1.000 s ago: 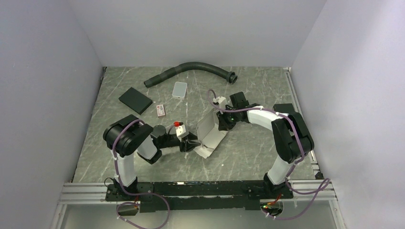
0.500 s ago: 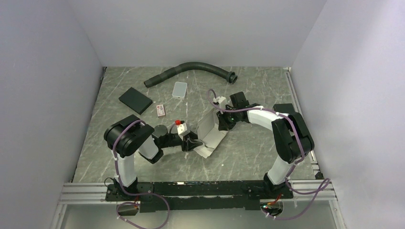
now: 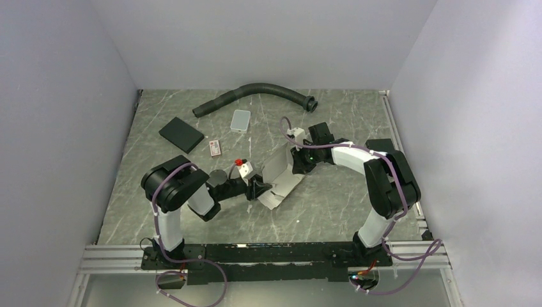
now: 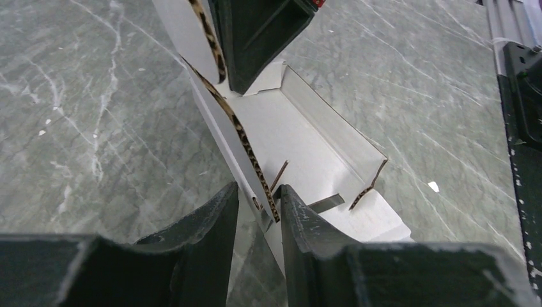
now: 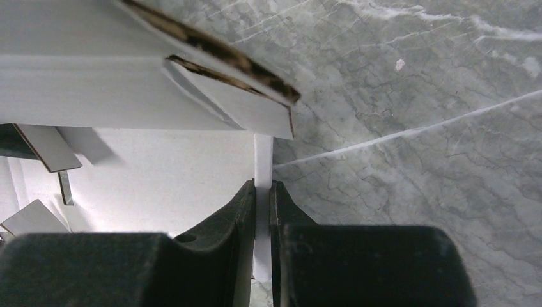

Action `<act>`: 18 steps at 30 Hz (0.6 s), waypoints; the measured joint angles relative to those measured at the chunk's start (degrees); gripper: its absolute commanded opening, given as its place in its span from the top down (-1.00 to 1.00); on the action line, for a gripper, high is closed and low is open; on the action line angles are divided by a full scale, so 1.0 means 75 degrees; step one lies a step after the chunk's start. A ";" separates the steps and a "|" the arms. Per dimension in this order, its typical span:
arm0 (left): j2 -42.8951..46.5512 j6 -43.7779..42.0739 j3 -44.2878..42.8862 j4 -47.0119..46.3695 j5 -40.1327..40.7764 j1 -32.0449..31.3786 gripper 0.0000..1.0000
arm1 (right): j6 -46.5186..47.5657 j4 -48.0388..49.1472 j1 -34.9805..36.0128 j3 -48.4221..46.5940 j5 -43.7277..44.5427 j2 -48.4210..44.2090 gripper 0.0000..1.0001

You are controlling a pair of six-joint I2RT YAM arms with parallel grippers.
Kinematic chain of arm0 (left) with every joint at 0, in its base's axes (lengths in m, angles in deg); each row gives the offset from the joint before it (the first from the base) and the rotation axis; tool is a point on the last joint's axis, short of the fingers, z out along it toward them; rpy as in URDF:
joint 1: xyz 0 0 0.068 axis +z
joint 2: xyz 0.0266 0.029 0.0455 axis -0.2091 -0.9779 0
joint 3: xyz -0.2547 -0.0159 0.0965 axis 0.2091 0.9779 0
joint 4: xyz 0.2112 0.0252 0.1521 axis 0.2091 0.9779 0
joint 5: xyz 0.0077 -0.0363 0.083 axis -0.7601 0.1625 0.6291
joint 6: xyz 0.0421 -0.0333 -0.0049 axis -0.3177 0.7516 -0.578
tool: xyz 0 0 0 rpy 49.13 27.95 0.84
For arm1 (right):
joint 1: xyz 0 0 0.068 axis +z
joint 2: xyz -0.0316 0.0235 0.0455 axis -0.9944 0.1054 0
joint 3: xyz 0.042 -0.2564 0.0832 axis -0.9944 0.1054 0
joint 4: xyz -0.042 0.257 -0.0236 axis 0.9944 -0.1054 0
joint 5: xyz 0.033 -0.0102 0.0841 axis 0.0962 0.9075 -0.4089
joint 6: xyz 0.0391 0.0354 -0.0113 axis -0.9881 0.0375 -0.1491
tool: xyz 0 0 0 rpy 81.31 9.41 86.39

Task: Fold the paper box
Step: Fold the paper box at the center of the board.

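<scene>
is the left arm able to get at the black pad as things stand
Probably yes: the left gripper loosely straddles a wall of the paper box, and only a small card lies near the way to the black pad.

I note a grey marbled table (image 3: 332, 211): black hose (image 3: 255, 91) at far edge, grey tile (image 3: 241, 119) near it, black pad (image 3: 181, 134) and small card (image 3: 215, 148) left, paper box (image 3: 279, 182) mid-table.

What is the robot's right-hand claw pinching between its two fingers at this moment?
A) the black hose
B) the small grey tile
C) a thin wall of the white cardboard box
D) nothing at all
C: in the right wrist view, the right gripper has its fingers nearly together on a thin white panel of the paper box.
</scene>
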 measured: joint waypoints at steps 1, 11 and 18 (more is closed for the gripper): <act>0.0000 0.0003 0.0003 -0.0006 0.0152 -0.0038 0.42 | -0.0050 0.0020 0.0006 -0.0003 0.0009 0.0000 1.00; 0.0000 0.0023 0.0009 -0.0003 0.1005 -0.0154 1.00 | -0.0347 0.0102 0.0061 -0.0017 0.0201 0.0006 1.00; 0.0015 -0.0134 0.0102 -0.0023 0.1291 -0.0291 1.00 | -0.0475 0.0108 0.0079 -0.0017 0.0221 0.0032 1.00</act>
